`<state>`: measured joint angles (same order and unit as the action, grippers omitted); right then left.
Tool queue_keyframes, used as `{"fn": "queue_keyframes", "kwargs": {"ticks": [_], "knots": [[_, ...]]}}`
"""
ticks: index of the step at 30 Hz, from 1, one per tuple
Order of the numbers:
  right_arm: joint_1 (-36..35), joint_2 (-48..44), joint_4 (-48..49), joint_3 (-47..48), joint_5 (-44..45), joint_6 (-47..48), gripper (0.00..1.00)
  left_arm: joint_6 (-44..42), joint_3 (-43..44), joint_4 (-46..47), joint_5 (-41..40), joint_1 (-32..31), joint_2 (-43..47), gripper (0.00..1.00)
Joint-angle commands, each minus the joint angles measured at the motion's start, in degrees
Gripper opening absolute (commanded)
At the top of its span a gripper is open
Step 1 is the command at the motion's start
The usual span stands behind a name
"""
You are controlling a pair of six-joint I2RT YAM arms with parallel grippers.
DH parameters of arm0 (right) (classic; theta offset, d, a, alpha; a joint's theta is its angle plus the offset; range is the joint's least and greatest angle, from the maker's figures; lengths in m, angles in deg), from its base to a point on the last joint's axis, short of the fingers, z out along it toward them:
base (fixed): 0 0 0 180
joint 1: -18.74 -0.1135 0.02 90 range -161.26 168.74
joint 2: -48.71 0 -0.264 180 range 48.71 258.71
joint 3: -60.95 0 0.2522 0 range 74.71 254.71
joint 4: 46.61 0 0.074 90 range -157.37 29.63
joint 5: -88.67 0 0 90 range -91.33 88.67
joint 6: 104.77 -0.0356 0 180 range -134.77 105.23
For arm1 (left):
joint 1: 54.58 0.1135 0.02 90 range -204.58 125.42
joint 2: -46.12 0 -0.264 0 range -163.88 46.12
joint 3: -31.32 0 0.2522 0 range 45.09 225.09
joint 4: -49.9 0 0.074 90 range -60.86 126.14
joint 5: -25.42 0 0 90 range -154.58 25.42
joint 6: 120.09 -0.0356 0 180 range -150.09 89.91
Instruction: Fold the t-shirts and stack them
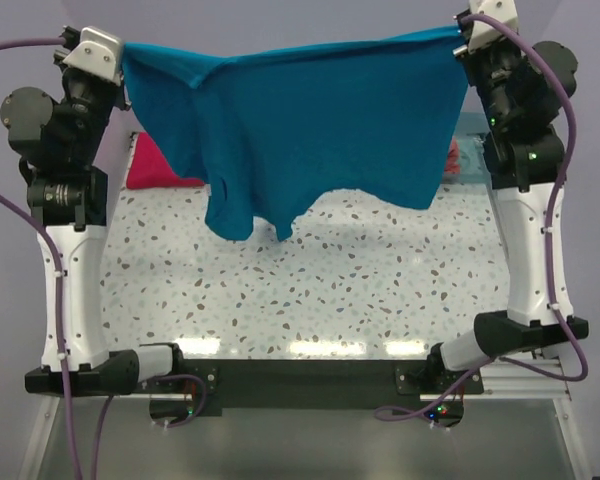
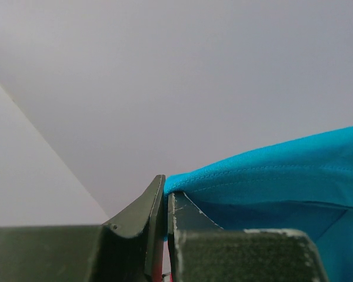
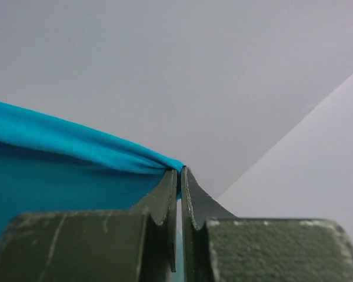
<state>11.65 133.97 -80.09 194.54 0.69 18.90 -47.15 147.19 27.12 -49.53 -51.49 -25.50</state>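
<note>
**Speckled table [image 1: 310, 290], lilac wall [image 1: 300, 20]: teal shirt stretched between two grippers**

1. Table. White terrazzo top with grey and brown flecks, filling the middle of the top view. Both arm bases sat at its lower edge.

2. Teal shirt [image 1: 310, 120]. It hung in the air across the upper half of the frame, clear of the table, spread wide like a curtain. Its top edge ran nearly taut from upper left to upper right. The lower edge hung unevenly, with two drooping points left of centre.

3. Left gripper [image 1: 127, 55]. Raised at upper left and clamped on the shirt's left corner. In the left wrist view [image 2: 165, 189] the jaws were pressed together, with a stitched hem [image 2: 265, 170] leaving them toward the right.

4. Right gripper [image 1: 458, 35]. Raised at upper right and clamped on the opposite corner. In the right wrist view [image 3: 179, 174] the jaws were likewise closed, with bunched cloth running off to the left.

5. Crimson shirt [image 1: 158, 165]. It lay on the table at upper left, largely hidden behind the teal shirt.

6. Salmon shirt [image 1: 472, 160]. Only a small patch showed at centre right, beside the right arm. Whether it lay in the tub [image 1: 470, 125] could not be told.
</note>
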Motion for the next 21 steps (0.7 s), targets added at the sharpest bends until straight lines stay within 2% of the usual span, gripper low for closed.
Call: {"fn": "queue_keyframes", "kwargs": {"ticks": [1, 6, 9, 13, 15, 17, 18, 21], "knots": [[0.41, 4.48, 1.53, -2.32, 1.05, -1.41, 0.0, 0.27, 0.55, 2.42, 1.91, 0.6, -3.7, 0.0], [0.32, 11.33, 3.81, 1.53, 3.6, -3.52, 0.0, 0.8, 2.3, 3.48, 4.46, 0.6, -11.69, 0.0], [0.32, 17.56, 4.08, 8.65, 4.74, -6.15, 0.0, 2.12, 7.57, 5.06, 3.85, 0.6, -17.93, 0.0], [0.32, 23.9, 4.78, 23.91, 6.76, -10.46, 0.0, 3.08, 19.95, 10.14, 0.34, 0.6, -24.52, 0.0], [0.32, 25.05, 7.84, 27.55, 7.29, -12.48, 0.0, 4.65, 25.4, 11.82, -1.15, 0.77, -27.61, 0.0], [0.32, 22.43, 12.49, 27.04, 8.26, -13.01, 0.0, 5.98, 30.42, 15.93, -1.51, 1.04, -28.14, 0.0], [0.32, 21.11, 17.74, 25.73, 8.44, -12.76, 0.0, 6.07, 30.35, 18.13, -2.38, 1.13, -27.62, 0.0], [0.5, 17.58, 22.79, 21.07, 5.37, -11.53, 0.0, 4.76, 26.24, 24.21, -2.22, 1.13, -24.81, 0.0]]}}
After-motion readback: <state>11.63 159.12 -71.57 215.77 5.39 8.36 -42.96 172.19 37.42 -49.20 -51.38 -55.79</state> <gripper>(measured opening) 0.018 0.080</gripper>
